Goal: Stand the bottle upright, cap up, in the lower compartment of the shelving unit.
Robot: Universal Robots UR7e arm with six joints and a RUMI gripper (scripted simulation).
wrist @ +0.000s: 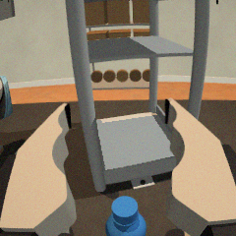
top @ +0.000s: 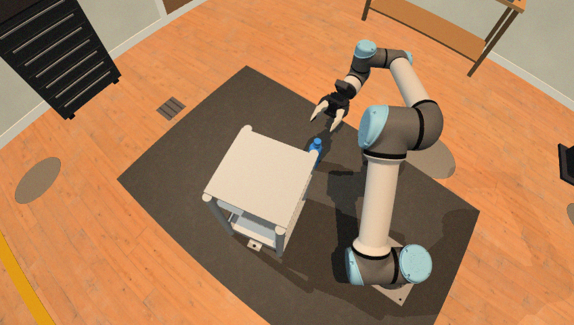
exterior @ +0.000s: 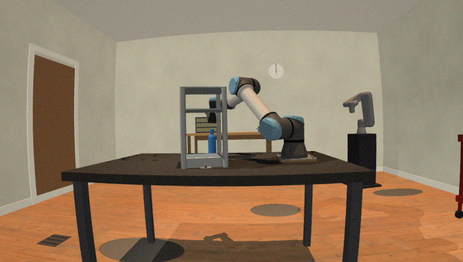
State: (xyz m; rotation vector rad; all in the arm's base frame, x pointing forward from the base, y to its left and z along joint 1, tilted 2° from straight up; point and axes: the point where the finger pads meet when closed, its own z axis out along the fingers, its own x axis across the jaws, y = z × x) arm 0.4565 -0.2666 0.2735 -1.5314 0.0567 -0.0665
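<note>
while the tan two-fingered gripper hangs half open and holds nothing, the small blue plastic bottle stands upright on the table beside the grey shelving unit. it looks light, stiff, slippery; i'd grip mid-body.

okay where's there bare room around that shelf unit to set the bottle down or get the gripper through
Inside the shelving unit, the lower compartment's grey floor lies bare between the four posts. The shelf above it and the top board are bare too. It is crowded at the unit's back corner post, where the upright blue bottle stands close, under the open gripper.
</note>
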